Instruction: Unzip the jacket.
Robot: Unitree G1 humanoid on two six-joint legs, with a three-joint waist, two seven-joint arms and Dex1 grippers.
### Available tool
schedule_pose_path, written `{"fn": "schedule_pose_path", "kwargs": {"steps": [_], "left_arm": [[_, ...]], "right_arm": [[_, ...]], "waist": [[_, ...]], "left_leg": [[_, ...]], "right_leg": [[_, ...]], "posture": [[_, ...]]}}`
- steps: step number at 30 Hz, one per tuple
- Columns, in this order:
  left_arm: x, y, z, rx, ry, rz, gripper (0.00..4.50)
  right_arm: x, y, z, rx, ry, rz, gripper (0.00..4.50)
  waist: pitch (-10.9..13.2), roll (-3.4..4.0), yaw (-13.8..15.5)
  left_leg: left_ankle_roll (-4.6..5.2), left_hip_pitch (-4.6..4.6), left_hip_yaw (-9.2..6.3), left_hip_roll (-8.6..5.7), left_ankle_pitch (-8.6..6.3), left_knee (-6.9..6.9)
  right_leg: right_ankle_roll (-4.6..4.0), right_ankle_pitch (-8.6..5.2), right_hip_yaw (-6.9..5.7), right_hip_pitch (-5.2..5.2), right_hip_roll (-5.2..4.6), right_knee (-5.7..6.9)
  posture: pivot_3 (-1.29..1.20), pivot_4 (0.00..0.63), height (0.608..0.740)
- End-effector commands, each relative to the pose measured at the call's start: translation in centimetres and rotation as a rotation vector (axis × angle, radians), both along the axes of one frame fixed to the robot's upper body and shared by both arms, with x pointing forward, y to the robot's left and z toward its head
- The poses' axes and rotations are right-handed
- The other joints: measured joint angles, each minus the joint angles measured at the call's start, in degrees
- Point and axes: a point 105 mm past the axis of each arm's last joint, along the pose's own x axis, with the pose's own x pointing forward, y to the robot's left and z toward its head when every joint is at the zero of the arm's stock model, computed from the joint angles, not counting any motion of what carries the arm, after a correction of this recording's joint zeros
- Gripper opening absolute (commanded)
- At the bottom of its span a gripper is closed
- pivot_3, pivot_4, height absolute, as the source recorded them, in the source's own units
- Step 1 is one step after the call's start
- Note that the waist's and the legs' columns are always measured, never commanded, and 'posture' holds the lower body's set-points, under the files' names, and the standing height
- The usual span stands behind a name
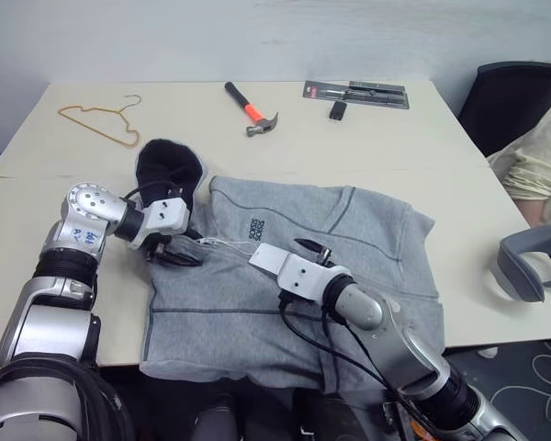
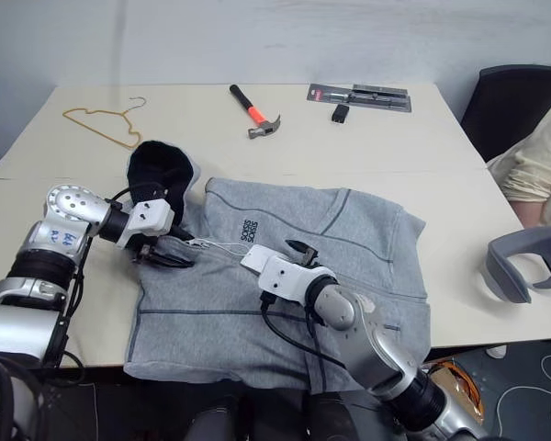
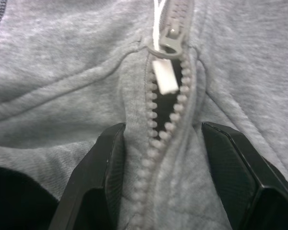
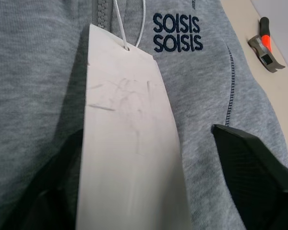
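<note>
Covering the near middle of the table (image 1: 367,129), the jacket (image 1: 367,276) lies flat on its back, one side hanging over the near edge and its hood (image 1: 168,168) turned toward the far left corner. It is soft light grey fleece with darker stitched seams, a small dark logo (image 4: 176,32) on the chest and black pile lining inside the hood. Down the front runs a chunky grey plastic zip (image 3: 180,103), parted a little at the collar end, with the slider (image 3: 173,36) just below that gap and a small white tab hanging from it.

The left gripper (image 3: 158,158) sits at the collar beside the hood, its black fingers spread partway with the zip and a fold of fleece running between them (whether they actually pinch the cloth cannot be told).

The right gripper (image 4: 149,182) hovers over the chest, jaws apart, a stiff white card tag (image 4: 127,143) lying between them on a thin white string; no grip on it is visible.

Toward the far edge lie a thin wire hanger (image 1: 101,122), a hammer (image 1: 251,110) with an orange and black grip, and a flat packaged tool (image 1: 356,93).
</note>
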Motion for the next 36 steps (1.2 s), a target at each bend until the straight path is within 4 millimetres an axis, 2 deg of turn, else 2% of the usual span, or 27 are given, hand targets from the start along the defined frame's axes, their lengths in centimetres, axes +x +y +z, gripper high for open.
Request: {"fn": "schedule_pose_path", "kwargs": {"steps": [1,3,5,8,13,16,19,22,28,34,36], "left_arm": [[-0.1,0.5,-0.3,0.022,-0.015,0.015,2.62],[0.0,0.4,-0.6,0.019,-0.014,0.017,2.62],[0.0,0.2,-0.9,0.016,-0.012,0.017,2.62],[0.1,-0.1,-1.4,0.017,-0.007,0.020,2.62],[1.1,-1.0,-2.6,0.012,-0.005,0.067,2.62],[1.6,-1.2,-3.8,0.029,-0.010,0.101,2.62],[1.7,-1.0,-4.9,0.055,-0.028,0.119,2.62],[1.8,-0.8,-5.2,0.054,-0.035,0.137,2.62],[2.6,-0.2,-4.8,0.052,-0.065,0.201,2.62],[3.0,0.1,-4.5,0.050,-0.085,0.227,2.62],[3.0,0.2,-4.6,0.053,-0.083,0.232,2.62]], "right_arm": [[0.1,-0.3,1.1,0.025,-0.046,0.006,2.50],[0.1,-0.4,1.0,0.033,-0.042,0.002,1.65],[0.2,-0.5,1.0,0.047,-0.037,-0.005,1.11],[0.3,-0.6,1.1,0.067,-0.032,-0.016,0.02],[1.0,-1.6,1.3,0.081,-0.031,-0.059,0.02],[1.9,-3.3,2.4,0.151,-0.043,-0.152,0.02],[2.4,-6.5,3.9,0.189,-0.099,-0.262,0.02],[2.3,-9.7,5.2,0.232,-0.146,-0.373,0.02],[0.9,-15.9,7.1,0.339,-0.187,-0.578,0.02],[-0.9,-19.7,7.7,0.407,-0.177,-0.694,0.02],[-1.7,-21.5,7.7,0.410,-0.181,-0.757,0.02]], "waist": [[0.00,0.00,0.02],[0.00,0.00,0.01],[0.00,0.00,0.02],[0.00,0.00,0.12],[0.00,0.00,0.81],[-0.02,0.03,1.06],[-0.16,0.23,1.77],[-0.22,0.32,2.31],[-0.26,0.39,2.45],[-0.32,0.55,2.07],[-0.32,0.55,2.17]], "left_leg": [[0.01,0.00,0.00,-0.01,-0.01,0.03],[0.04,0.02,0.00,0.00,-0.02,0.07],[0.03,0.03,-0.01,0.00,-0.02,0.09],[0.04,0.05,-0.01,0.00,-0.01,0.10],[0.08,0.08,-0.02,-0.01,-0.02,0.24],[0.37,0.11,-0.09,-0.05,-0.17,0.36],[0.51,0.20,-0.14,-0.10,-0.22,0.46],[0.56,0.26,-0.15,-0.13,-0.25,0.47],[0.58,0.29,-0.19,-0.17,-0.23,0.47],[0.58,0.35,-0.20,-0.11,-0.24,0.44],[0.58,0.35,-0.20,-0.11,-0.24,0.44]], "right_leg": [[0.00,0.00,0.00,0.00,-0.01,0.01],[0.01,0.00,0.00,0.03,-0.01,0.04],[0.01,0.00,0.00,0.03,0.00,0.09],[0.01,0.00,0.00,0.03,0.01,0.16],[0.02,0.01,-0.03,0.12,-0.01,0.18],[0.06,0.04,-0.11,0.24,-0.08,0.20],[0.13,0.09,-0.15,0.42,-0.17,0.20],[0.14,0.13,-0.14,0.48,-0.21,0.21],[0.17,0.16,-0.18,0.56,-0.22,0.20],[0.15,0.16,-0.17,0.59,-0.10,0.21],[0.15,0.16,-0.16,0.59,-0.10,0.21]], "posture": [[0.00,0.150,0.740],[0.00,0.150,0.740],[0.00,0.150,0.740],[0.00,0.150,0.740],[0.00,0.150,0.740],[0.00,0.150,0.740],[0.00,0.150,0.740],[0.00,0.150,0.740],[0.00,0.150,0.740],[0.00,0.150,0.740],[0.00,0.150,0.740]]}}
